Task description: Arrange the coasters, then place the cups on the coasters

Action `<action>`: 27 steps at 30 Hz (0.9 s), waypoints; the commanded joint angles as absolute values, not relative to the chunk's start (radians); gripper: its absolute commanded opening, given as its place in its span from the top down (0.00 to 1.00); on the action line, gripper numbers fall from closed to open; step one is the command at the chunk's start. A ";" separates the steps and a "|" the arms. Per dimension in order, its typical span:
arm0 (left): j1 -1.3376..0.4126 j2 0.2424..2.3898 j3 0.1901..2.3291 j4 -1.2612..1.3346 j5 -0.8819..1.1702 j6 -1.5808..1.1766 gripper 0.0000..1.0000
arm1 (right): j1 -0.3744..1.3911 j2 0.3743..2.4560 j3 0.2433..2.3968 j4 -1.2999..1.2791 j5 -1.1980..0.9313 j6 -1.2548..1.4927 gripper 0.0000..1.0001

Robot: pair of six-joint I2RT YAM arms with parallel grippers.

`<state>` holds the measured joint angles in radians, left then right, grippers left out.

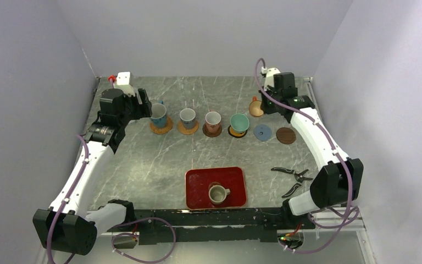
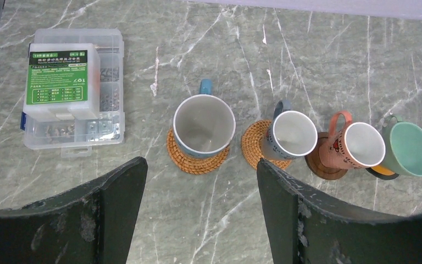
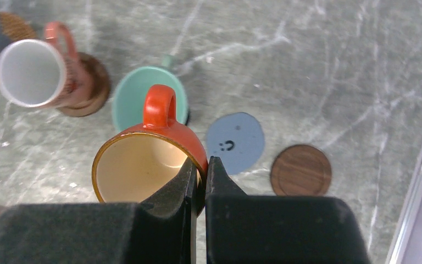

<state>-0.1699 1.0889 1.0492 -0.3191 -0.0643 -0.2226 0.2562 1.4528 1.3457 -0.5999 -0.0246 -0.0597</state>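
Orange cup (image 3: 137, 170) hangs at 1 o'clock over the table (image 1: 143, 165), right gripper (image 3: 200, 168) clamped on its rim. Blue coaster (image 3: 235, 142) and brown coaster (image 3: 300, 170) lie bare at its 5 o'clock. Left gripper (image 2: 200, 165) stands apart, empty, at 10 o'clock.

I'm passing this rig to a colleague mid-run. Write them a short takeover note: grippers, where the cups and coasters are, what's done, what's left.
Left gripper: open, empty, over the table to the left of the big white cup.
Right gripper: shut on the rim of the orange cup, held beside the row.
Done: six coasters in a row; big white cup, white cup, pink-handled cup and teal cup each sit on one.
Left: blue-grey coaster and dark brown coaster are bare. They need the orange cup and the grey-olive cup, now on the red tray.
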 commanded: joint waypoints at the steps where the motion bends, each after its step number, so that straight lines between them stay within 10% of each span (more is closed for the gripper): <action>1: -0.173 1.063 1.062 -0.295 -0.045 -0.207 0.21 | 0.138 1.488 1.329 -0.534 -0.086 -0.042 1.00; 27: -0.173 1.085 1.069 -0.304 -0.041 -0.202 0.21 | -0.048 1.788 1.354 -0.558 -0.246 -0.126 1.00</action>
<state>-0.1699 1.0893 1.0492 -0.3202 -0.0502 -0.2222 -0.0433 1.7870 1.3010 -0.5766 -0.2272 -0.0986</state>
